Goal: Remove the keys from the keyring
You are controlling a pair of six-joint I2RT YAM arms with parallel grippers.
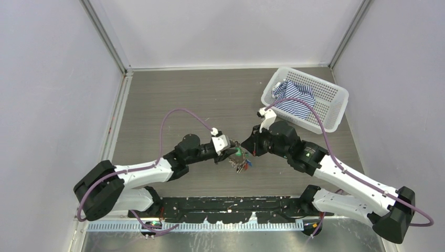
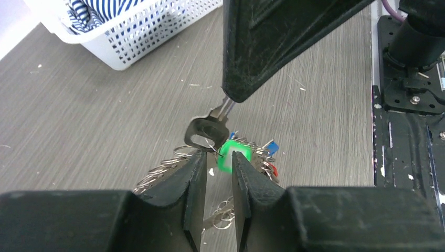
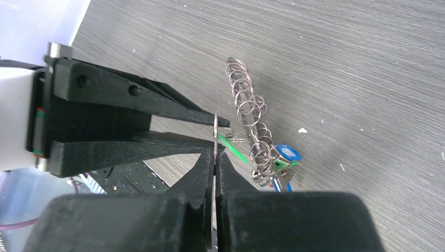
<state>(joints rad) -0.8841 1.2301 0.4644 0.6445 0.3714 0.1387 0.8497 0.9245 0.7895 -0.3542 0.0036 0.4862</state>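
Note:
The keys [image 1: 240,161] hang in a bunch above the table between my two grippers, strung on the keyring [image 3: 244,100], a chain of small linked metal rings that also shows in the left wrist view [image 2: 157,176]. My right gripper [image 3: 215,152] is shut on the thin blade of a black-headed key [image 2: 202,134], held well above the table. My left gripper [image 2: 218,155] is slightly open. A green tag [image 2: 231,152] sits at its fingertips, close to the right finger. Blue [image 3: 287,154] and red [image 2: 273,169] tags hang beyond. From above, the left gripper [image 1: 231,148] and the right gripper [image 1: 251,146] almost meet.
A white perforated basket [image 1: 330,94] holding a blue striped cloth [image 1: 294,100] stands at the back right, and it also shows in the left wrist view [image 2: 131,42]. A black mounting rail [image 1: 231,207] runs along the near edge.

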